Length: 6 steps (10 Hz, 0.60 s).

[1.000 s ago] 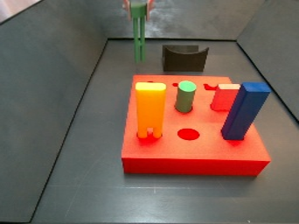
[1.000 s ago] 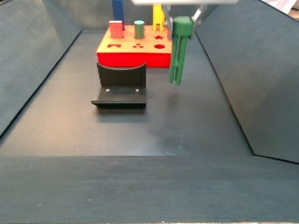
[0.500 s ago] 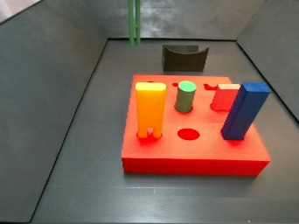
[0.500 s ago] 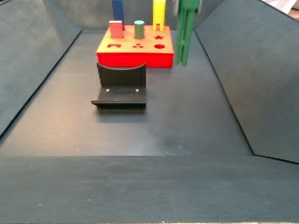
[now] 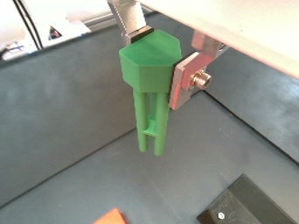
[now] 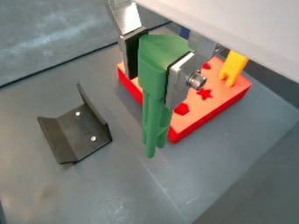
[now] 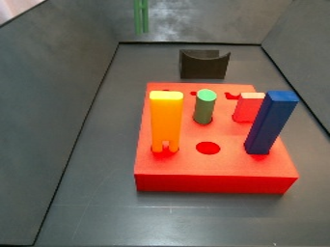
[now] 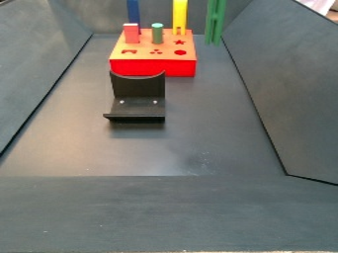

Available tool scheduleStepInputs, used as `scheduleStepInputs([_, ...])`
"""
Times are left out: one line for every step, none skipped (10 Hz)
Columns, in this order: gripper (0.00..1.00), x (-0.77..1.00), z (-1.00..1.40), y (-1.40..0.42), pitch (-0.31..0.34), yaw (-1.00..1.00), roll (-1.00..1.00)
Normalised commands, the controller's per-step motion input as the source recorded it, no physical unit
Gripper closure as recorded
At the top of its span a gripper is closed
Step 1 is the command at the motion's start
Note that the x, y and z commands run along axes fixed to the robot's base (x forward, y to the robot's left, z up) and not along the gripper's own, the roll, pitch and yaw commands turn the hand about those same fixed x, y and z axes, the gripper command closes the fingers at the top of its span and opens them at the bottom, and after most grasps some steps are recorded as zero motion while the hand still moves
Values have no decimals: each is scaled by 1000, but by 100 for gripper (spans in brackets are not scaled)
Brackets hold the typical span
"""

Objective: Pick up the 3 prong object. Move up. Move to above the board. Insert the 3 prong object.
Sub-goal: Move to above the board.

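Note:
The 3 prong object [image 5: 149, 96] is a tall green post with a wider top. My gripper [image 5: 158, 54] is shut on that top and holds the post upright in the air; both wrist views show this [image 6: 156, 101]. In both side views only the post's lower end shows at the upper edge [image 7: 142, 19] [image 8: 215, 20], and the gripper is out of view there. The post hangs high above the floor, beside and behind the board [image 7: 213, 169]. The board is a flat red square block [image 8: 152, 61] [image 6: 218, 98] with a round hole [image 7: 207, 149].
On the board stand an orange block [image 7: 167, 121], a short green cylinder [image 7: 204, 106], a red block [image 7: 249, 106] and a blue block [image 7: 271, 123]. The dark fixture [image 7: 203, 64] [image 8: 136, 96] [image 6: 73, 136] stands on the floor behind the board. Grey walls enclose the floor.
The gripper has risen with the green post. In the side views the post has moved up until only its lower end shows, and the gripper has left the picture.

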Motion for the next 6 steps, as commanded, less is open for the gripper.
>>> scheduleStepInputs([100, -60, 990, -180, 64, 32, -48])
scheduleStepInputs([100, -39, 824, -131, 67, 31, -44])
scheduleStepInputs([100, -9, 550, -62, 64, 35, -49])
scheduleStepInputs([100, -2, 440, -43, 65, 35, -53])
scheduleStepInputs([100, 1, 224, -24, 67, 33, -62])
scheduleStepInputs([100, 247, 15, -1000, 91, -812, 80])
